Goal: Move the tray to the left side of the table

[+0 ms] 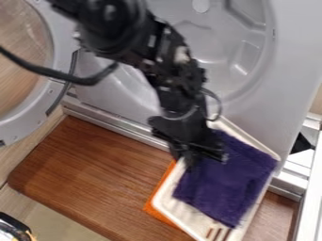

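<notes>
The tray [165, 192] is white and sits toward the right end of the brown board [88, 174], as seen in the view. It is turned at a slant, with its bottom end running to the view's lower edge. At that end it has some long, thin slots. A purple cloth [232, 181] lies on the tray and hides a lot of its middle. Something orange [155, 210] pokes out from under the tray's left side.

The black arm [170, 75] comes down from the top of the view to the tray. Its gripper [198, 155] is at the tray's upper left side, right by the top left part of the cloth. The gripper is nearly closed, but I cannot tell if it has hold of the tray or the cloth.

Above the tray is a gray front [290, 42] with a big round hollow in it. A round door [22, 61] with a gray rim is far up and to the left of the tray. A black cable [47, 72] loops over there too. A metal strip [116, 126] runs up and left from near the tray's top. White rails [309, 200] stand to the right of the tray.
</notes>
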